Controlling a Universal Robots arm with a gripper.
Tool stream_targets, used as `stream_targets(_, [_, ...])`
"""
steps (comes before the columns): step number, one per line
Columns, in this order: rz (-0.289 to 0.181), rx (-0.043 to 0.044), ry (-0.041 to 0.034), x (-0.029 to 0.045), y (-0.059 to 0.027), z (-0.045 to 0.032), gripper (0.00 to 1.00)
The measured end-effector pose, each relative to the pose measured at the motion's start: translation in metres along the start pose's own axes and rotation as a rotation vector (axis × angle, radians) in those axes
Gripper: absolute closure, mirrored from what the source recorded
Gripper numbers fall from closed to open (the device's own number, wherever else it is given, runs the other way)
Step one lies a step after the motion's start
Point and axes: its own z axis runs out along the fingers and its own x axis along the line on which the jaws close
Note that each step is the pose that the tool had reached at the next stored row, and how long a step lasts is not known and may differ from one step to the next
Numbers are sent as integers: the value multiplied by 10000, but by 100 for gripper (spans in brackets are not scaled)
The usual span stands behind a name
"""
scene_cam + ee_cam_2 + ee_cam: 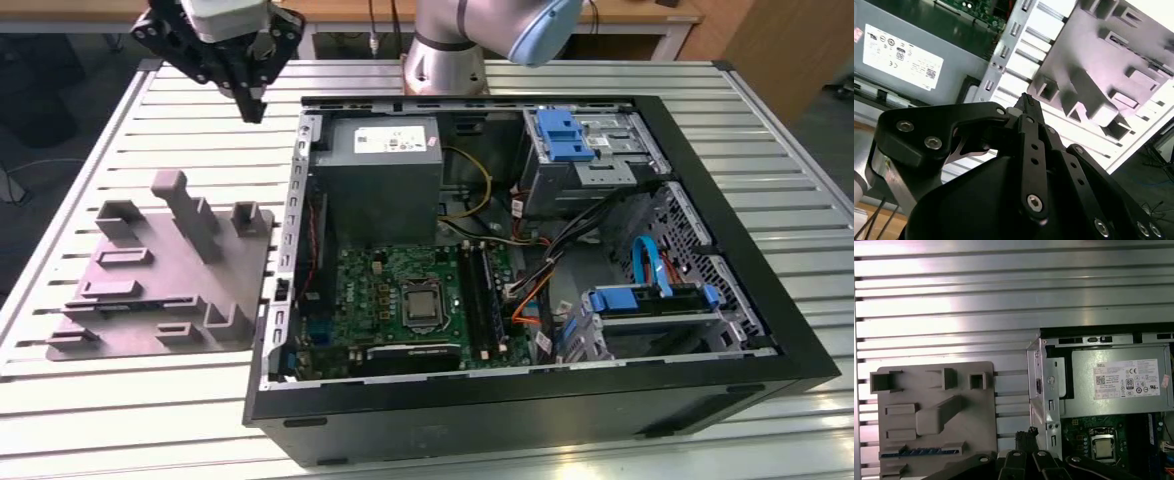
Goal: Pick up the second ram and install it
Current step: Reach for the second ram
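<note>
My gripper hangs high over the slatted table, beyond the back left corner of the open computer case in the exterior view. Its black fingers meet at the tip in both wrist views, shut with nothing between them. The second ram is a thin dark stick with blue glints, lying on edge in a long slot of the grey fixture. In the exterior view that slot is at the fixture's near side, well below and left of the gripper.
The fixture has several upright tabs. Inside the case are a grey power supply, a green motherboard with a processor socket and long dark memory slots, loose cables and blue drive brackets.
</note>
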Motion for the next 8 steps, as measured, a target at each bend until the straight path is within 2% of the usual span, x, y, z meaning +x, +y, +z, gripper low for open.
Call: stream_targets(8, [0,0,0,214,-19,-6,89])
